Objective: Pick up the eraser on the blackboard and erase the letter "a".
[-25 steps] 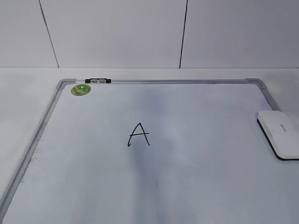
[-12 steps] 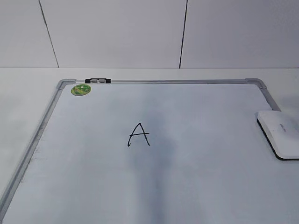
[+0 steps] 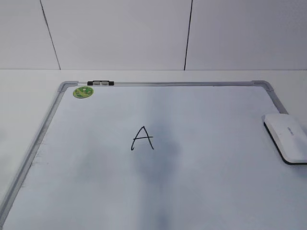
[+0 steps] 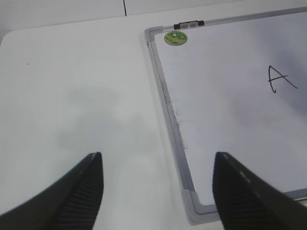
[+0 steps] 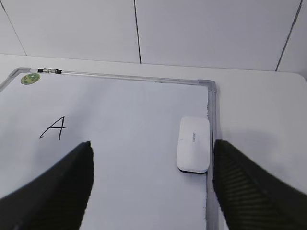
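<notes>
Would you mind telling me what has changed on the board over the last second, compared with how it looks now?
Nothing was gripped or released. The eraser appears to sit slightly further left in the exterior view, and the faint grey shadow on the whiteboard has shifted a little. The written letter and the green sticker stayed put.

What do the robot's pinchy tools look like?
Only the fingertips show, in the two wrist views. The left tool and the right tool each have two black fingers with rounded tips that widen toward the bottom of the picture. Their surface has a fine ribbed, woven-looking texture. No cables, labels or arm parts can be seen.
</notes>
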Action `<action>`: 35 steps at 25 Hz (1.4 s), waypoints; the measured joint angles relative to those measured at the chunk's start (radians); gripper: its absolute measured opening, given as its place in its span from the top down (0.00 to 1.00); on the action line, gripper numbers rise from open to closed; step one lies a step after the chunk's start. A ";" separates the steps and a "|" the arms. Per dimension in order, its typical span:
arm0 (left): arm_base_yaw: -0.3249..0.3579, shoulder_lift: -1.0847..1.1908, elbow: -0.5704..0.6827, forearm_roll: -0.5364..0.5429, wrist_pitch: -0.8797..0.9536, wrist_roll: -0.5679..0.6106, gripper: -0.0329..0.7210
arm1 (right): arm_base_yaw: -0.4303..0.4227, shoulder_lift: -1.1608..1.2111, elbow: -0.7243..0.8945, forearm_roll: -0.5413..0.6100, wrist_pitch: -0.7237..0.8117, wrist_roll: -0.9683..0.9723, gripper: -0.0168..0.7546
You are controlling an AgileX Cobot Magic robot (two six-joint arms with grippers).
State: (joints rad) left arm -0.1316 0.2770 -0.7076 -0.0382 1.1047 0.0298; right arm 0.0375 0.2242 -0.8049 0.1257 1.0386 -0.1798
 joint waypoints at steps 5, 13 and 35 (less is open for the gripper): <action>0.000 -0.076 0.087 -0.010 0.002 -0.002 0.24 | 0.000 -0.111 0.082 0.023 0.019 0.000 0.21; 0.000 -0.152 0.188 -0.016 0.022 -0.017 0.24 | 0.000 -0.229 0.201 -0.019 0.092 0.000 0.21; 0.000 -0.266 0.200 -0.023 0.004 -0.019 0.37 | 0.000 -0.243 0.301 -0.068 0.107 0.016 0.21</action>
State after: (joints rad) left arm -0.1316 0.0107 -0.5075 -0.0614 1.1088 0.0109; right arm 0.0375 -0.0189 -0.5040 0.0581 1.1455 -0.1634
